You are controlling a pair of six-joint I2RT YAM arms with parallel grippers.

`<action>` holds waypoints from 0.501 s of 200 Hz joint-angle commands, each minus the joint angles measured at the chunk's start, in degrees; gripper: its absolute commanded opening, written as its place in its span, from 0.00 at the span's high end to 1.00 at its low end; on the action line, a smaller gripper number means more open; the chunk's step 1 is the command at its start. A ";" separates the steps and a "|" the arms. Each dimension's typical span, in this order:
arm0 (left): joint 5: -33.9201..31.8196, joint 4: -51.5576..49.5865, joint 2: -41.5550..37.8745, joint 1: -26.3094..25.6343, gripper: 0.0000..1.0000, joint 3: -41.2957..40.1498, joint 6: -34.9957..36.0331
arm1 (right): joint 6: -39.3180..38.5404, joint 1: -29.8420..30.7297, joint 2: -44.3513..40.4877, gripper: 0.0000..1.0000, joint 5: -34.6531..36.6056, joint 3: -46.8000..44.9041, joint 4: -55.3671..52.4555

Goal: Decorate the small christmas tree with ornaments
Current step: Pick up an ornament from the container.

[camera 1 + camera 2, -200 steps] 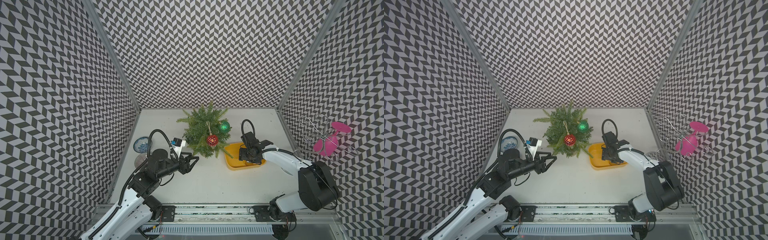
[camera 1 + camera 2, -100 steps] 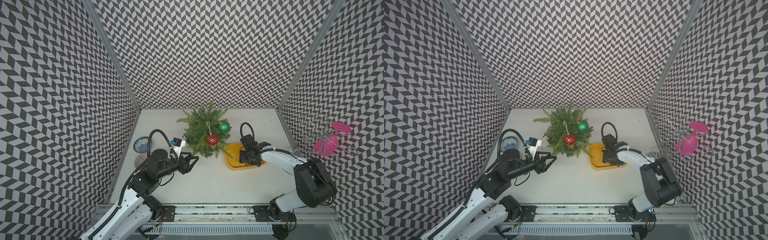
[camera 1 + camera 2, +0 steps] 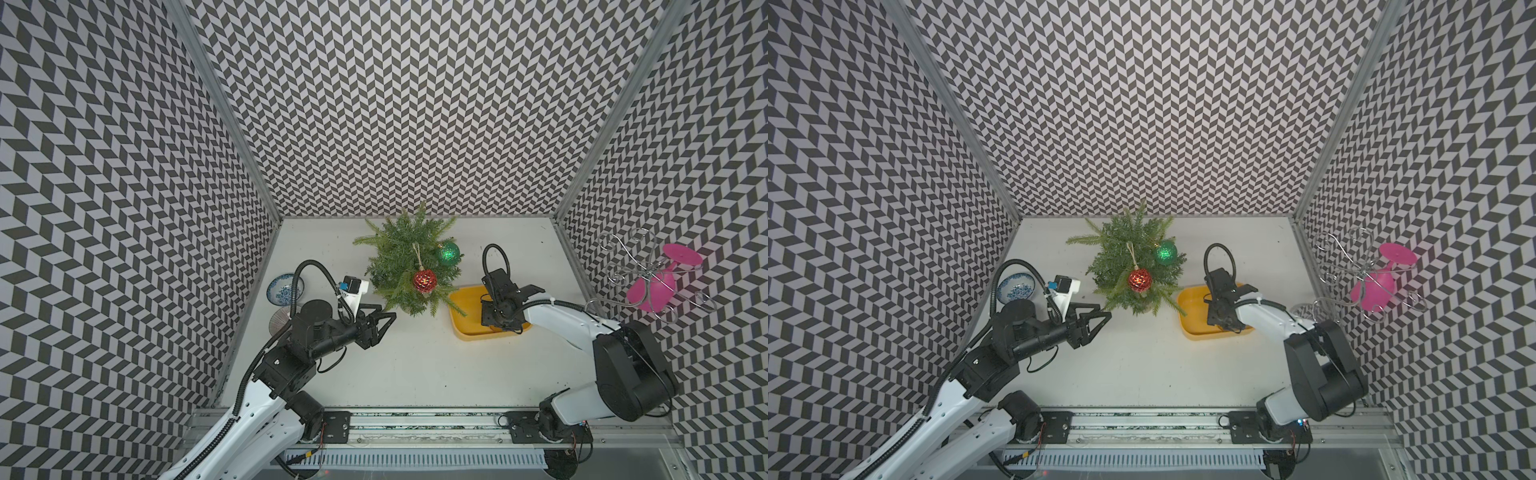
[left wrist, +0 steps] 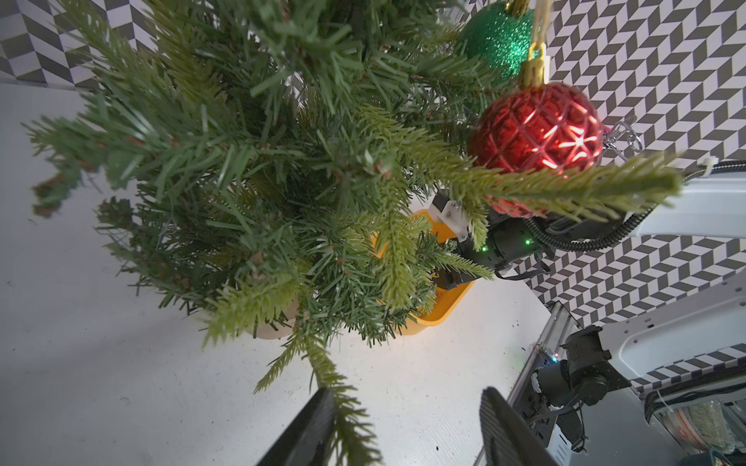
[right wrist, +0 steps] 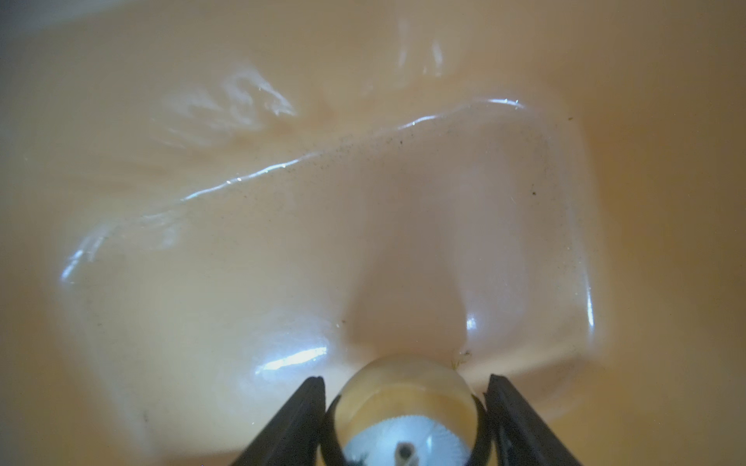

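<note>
The small christmas tree (image 3: pixel 405 266) (image 3: pixel 1129 262) stands at the back middle of the table. Two ornaments hang on it, a faceted red one (image 3: pixel 424 280) (image 4: pixel 537 125) and a glittery green one (image 3: pixel 448 253) (image 4: pixel 496 36). My right gripper (image 3: pixel 493 320) (image 5: pixel 405 379) points down into the yellow tray (image 3: pixel 463 301) (image 5: pixel 282 201), shut on the gold ornament (image 5: pixel 403 403), a finger against each side of it. My left gripper (image 3: pixel 388 312) (image 4: pixel 407 393) is open at the tree's near left, with a low branch tip lying along one finger.
A blue-patterned bowl (image 3: pixel 285 288) and a grey dish (image 3: pixel 280 321) sit by the left wall behind my left arm. A wire rack with a pink goblet (image 3: pixel 652 286) hangs on the right wall. The tree's branches overlap the tray's back left corner.
My right gripper's jaws have narrowed onto the gold ornament in the tray, and its wrist has shifted slightly. The left arm and the tree have not moved.
</note>
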 commanded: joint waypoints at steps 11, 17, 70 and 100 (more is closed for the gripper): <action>-0.74 -0.22 -0.73 -0.30 0.40 1.22 0.17 | 0.76 0.12 -4.33 0.36 0.05 2.16 -0.70; -0.85 -0.20 -0.65 -0.31 0.40 1.45 0.13 | 0.75 0.08 -4.90 0.36 0.00 2.73 -1.21; -2.30 0.15 0.01 -0.24 0.40 5.52 0.00 | 0.46 -0.81 -12.90 0.36 -4.61 8.99 -4.15; -2.45 0.85 1.81 -0.17 0.40 7.85 -0.35 | -0.10 -1.19 -16.75 0.36 -6.18 12.74 -5.34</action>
